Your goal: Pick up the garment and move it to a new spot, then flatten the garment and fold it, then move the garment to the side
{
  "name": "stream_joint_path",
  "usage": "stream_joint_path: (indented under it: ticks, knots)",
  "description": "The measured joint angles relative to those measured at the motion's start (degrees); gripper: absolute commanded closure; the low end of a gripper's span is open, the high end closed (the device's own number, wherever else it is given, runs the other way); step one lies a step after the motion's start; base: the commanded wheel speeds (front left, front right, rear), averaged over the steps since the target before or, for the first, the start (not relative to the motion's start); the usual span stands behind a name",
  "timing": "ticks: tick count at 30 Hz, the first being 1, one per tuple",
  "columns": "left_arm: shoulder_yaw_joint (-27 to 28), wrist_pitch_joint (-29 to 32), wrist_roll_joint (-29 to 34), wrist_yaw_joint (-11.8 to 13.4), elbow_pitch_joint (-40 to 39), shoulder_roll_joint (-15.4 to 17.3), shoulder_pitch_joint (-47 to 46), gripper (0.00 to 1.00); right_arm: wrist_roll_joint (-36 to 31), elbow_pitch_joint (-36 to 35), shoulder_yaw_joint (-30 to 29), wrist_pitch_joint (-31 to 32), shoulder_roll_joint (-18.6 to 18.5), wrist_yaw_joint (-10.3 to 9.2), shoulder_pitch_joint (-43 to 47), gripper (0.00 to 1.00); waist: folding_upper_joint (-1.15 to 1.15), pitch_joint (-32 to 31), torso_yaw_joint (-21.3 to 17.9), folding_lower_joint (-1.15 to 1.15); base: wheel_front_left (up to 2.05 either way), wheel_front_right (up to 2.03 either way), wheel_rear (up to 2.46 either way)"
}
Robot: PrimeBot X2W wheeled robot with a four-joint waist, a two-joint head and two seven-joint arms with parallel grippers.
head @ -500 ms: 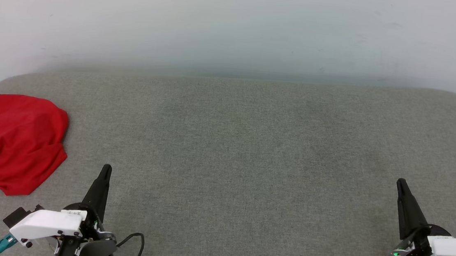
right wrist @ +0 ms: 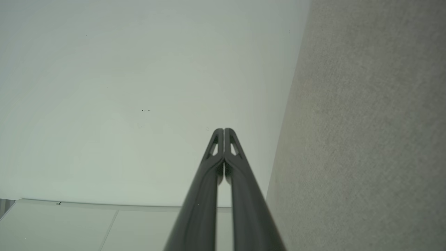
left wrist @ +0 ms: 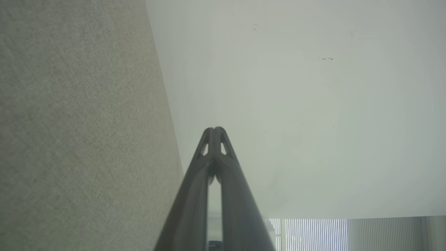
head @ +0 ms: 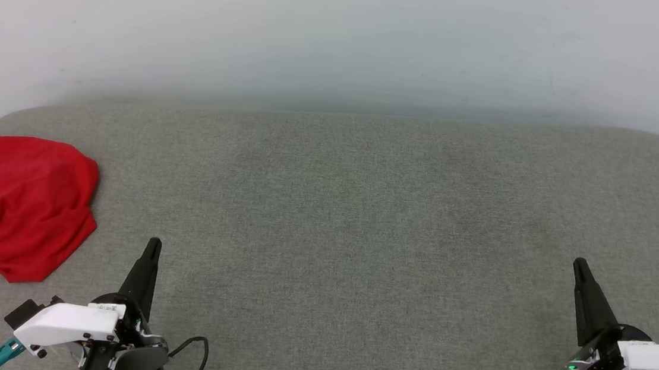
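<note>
Seemingly soft, light and limp, the garment (head: 17,205), heaped left of the left gripper (head: 152,247), is best pinched at a raised fold; the jaws of that and of the right gripper (head: 580,268) are pressed together.

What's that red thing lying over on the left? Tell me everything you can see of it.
The garment is a bright red, soft-looking cloth, plain on the side that shows. It lies bunched in a loose, creased heap at the left end of the grey fabric surface, its left part cut off by the picture's edge. Only that surface touches it; the left gripper stands apart, to its right.
</note>
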Motion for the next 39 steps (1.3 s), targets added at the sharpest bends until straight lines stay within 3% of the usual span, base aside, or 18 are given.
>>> stream_joint_path:
  ticks: [39]
  knots:
    - [0.00, 0.00, 0.00, 0.00, 0.00, 0.00, 0.00, 1.00, 0.00, 0.00, 0.01, 0.00, 0.00, 0.00, 0.00, 1.00, 0.00, 0.00, 0.00, 0.00, 0.00, 0.00, 0.00]
